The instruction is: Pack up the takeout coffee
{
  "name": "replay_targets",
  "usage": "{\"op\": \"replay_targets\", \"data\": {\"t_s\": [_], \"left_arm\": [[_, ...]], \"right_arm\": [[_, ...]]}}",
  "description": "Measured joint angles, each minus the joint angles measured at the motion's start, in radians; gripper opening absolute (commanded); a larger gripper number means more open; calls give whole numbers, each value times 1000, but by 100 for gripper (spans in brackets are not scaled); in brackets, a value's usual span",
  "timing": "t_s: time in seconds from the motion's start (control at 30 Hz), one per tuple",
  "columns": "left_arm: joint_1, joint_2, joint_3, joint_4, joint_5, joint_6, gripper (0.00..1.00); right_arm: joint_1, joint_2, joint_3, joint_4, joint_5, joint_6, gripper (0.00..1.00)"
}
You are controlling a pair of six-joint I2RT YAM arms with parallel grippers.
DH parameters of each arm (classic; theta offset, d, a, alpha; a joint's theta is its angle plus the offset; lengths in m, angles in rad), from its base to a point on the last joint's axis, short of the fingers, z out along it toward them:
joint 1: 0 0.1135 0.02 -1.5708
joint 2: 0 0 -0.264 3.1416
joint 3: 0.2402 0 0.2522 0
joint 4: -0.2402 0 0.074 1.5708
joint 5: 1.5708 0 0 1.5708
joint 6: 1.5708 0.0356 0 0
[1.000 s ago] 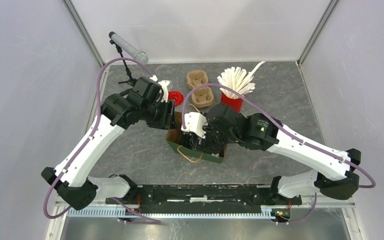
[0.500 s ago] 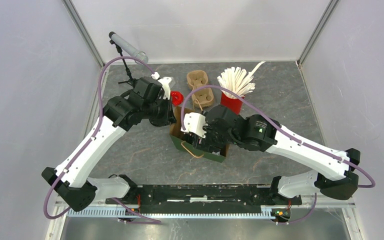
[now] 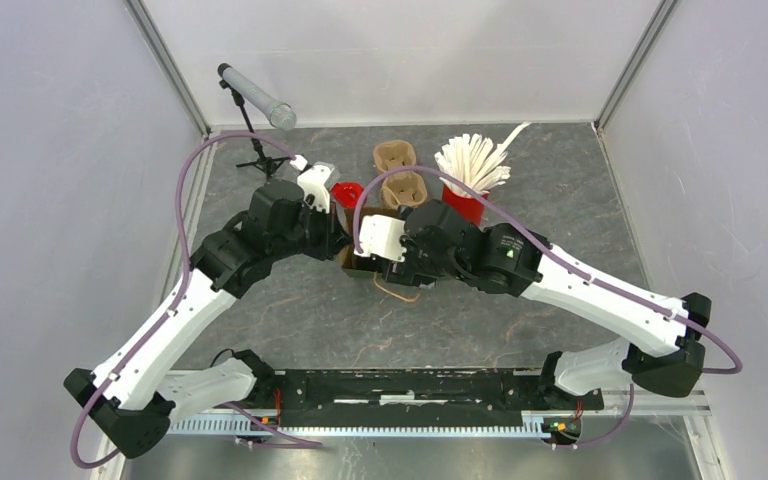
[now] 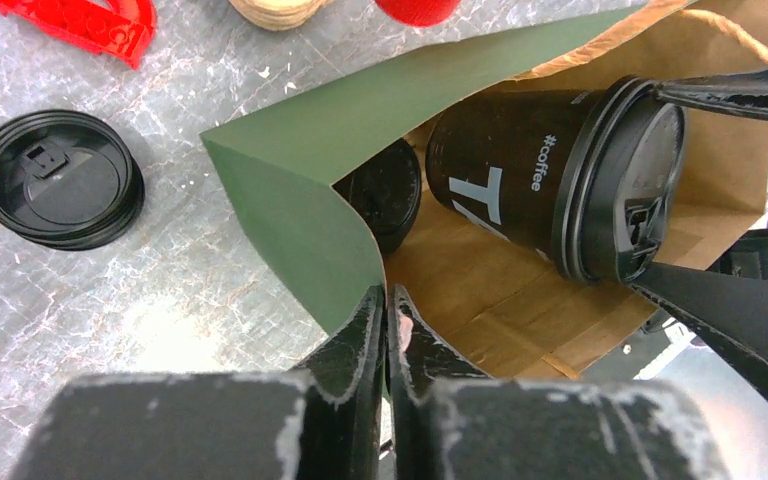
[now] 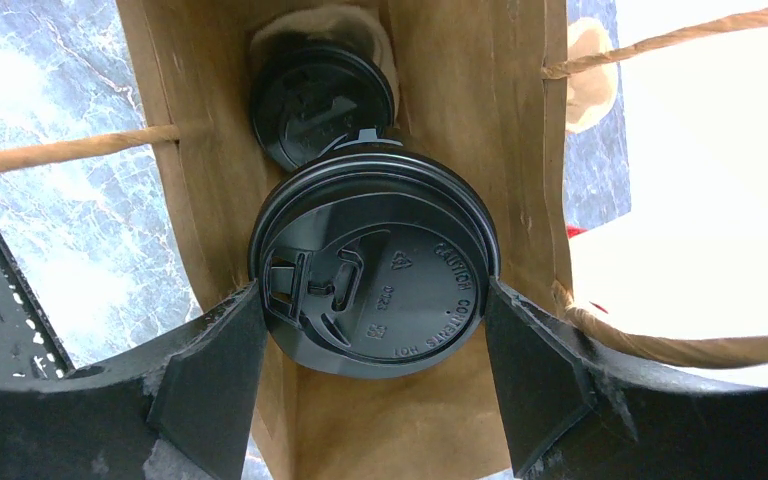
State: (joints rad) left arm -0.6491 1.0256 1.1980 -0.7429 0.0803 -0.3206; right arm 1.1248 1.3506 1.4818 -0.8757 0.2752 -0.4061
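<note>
A green paper bag (image 4: 310, 150) with a brown inside lies tipped, its mouth facing both wrist cameras. My left gripper (image 4: 388, 305) is shut on the bag's rim, with the paper pinched between its fingers. A black takeout coffee cup (image 4: 520, 190) with a black lid (image 5: 375, 275) is inside the bag. My right gripper (image 5: 372, 298) is shut on that cup, one finger on each side of the lid. Deeper in the bag sits a second lidded cup (image 5: 320, 100). From above, the two grippers meet at the bag (image 3: 352, 258), which they mostly hide.
A stack of black lids (image 4: 55, 180) lies on the table left of the bag, with a red object (image 3: 347, 192) near it. Behind stand cardboard cup carriers (image 3: 397, 170) and a red cup of white sticks (image 3: 470, 175). A microphone stand (image 3: 255, 100) is at back left.
My left gripper has shut on the bag's rim. The bag and both grippers have shifted toward the back, and less of the bag's green side shows from above.
</note>
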Motion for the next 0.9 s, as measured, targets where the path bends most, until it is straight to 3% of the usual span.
{"op": "replay_targets", "data": {"t_s": [0.07, 0.23, 0.37, 0.67, 0.9], "left_arm": [[0, -9, -30, 16, 0, 1, 27], [0, -50, -83, 14, 0, 2, 43], [0, -83, -83, -10, 3, 1, 45], [0, -187, -113, -108, 45, -45, 62], [0, -193, -134, -125, 65, -74, 62]], "right_arm": [[0, -9, -24, 24, -7, -11, 74], [1, -29, -98, 53, -47, -20, 73], [7, -30, -119, 51, -64, -19, 73], [56, -90, -201, 82, -72, -11, 72], [83, -108, -268, 101, -60, -23, 72]]}}
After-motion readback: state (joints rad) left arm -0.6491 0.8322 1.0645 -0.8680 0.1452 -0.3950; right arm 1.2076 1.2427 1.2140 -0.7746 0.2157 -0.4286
